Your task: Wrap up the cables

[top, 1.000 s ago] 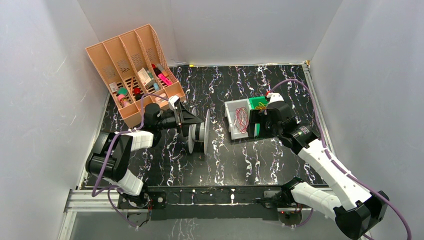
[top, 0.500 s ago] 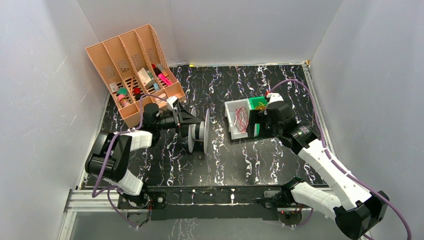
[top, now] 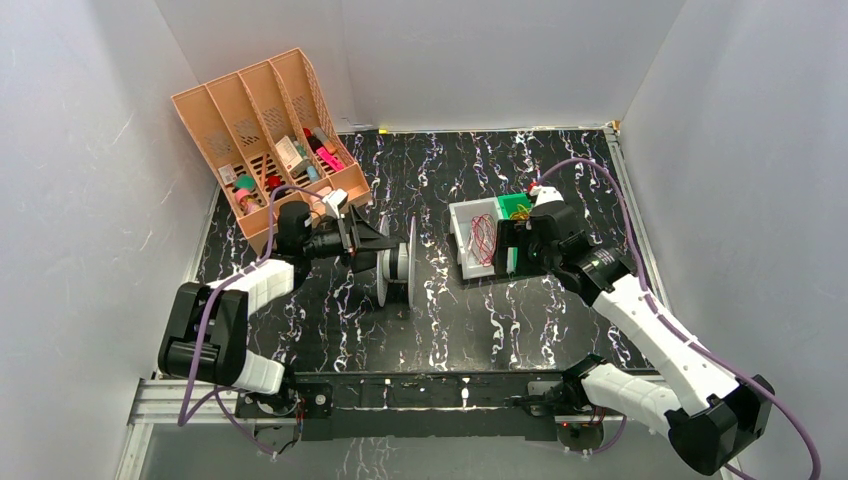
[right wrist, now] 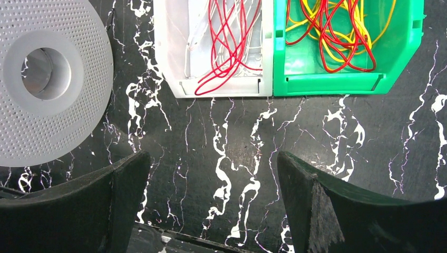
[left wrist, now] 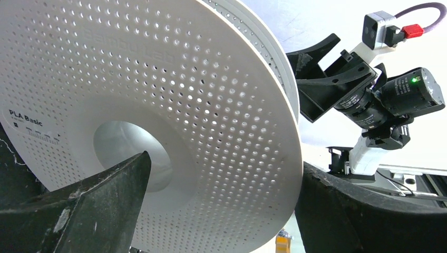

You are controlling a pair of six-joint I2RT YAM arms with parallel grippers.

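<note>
The cables are thin red wire (right wrist: pixel 226 47) looped in a white bin (right wrist: pixel 168 63), also seen from above as red wire (top: pixel 483 238). More red and yellow wire (right wrist: pixel 337 42) lies in the green bin (right wrist: pixel 406 52) beside it. A white perforated spool (top: pixel 398 272) stands on edge mid-table. My left gripper (top: pixel 383 242) is open right at the spool's left flange (left wrist: pixel 211 95); one finger (left wrist: pixel 79 211) overlaps the hub hole and the other finger (left wrist: pixel 369 216) reaches behind the rim. My right gripper (right wrist: pixel 211 158) hangs open over bare table just before the bins, holding nothing.
A peach slotted organizer (top: pixel 265 130) with small items stands at the back left, close behind my left arm. White walls enclose the black marbled table (top: pixel 450 320). The green bin (top: pixel 517 205) is partly hidden under my right wrist.
My left arm has shifted, its elbow swinging out and its wrist drawing slightly back left, and its jaws have spread a little wider by the spool. The right arm has hardly moved.
</note>
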